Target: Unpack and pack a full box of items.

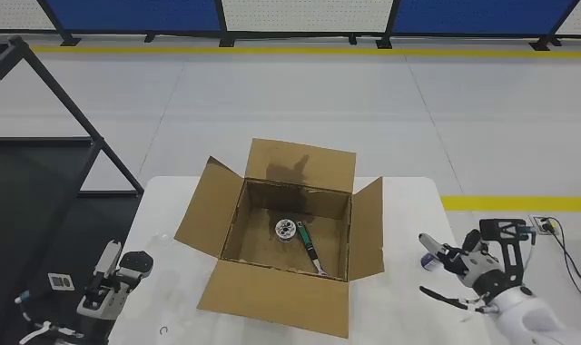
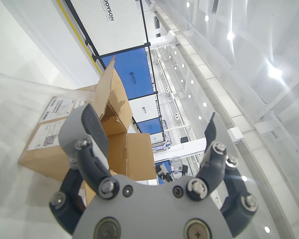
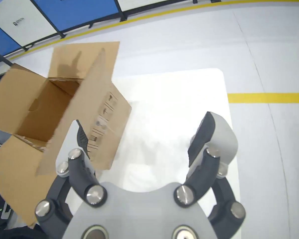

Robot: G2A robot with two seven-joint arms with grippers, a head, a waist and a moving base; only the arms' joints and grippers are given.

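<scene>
Grey floor (image 1: pixel 363 100) with yellow lines, bounded by blue and white partitions (image 1: pixel 309 4) bearing a logo. White bench (image 1: pixel 408 281) carries the open cardboard box (image 1: pixel 272 300) at centre. Left gripper (image 2: pixel 152 123) and right gripper (image 3: pixel 142 125) flank the box, fingers released, grasping nothing. White labels (image 2: pixel 51 128) on one box side, print illegible. Inside the box lie a green-handled tool (image 1: pixel 310 245) and a round metal part (image 1: pixel 287 228).

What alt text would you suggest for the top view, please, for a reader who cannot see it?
An open brown cardboard box sits centred on a white table, flaps spread, holding a round silver metal part and a green-handled tool. The left gripper and right gripper flank it near the table's front corners, fingers open, empty.
</scene>
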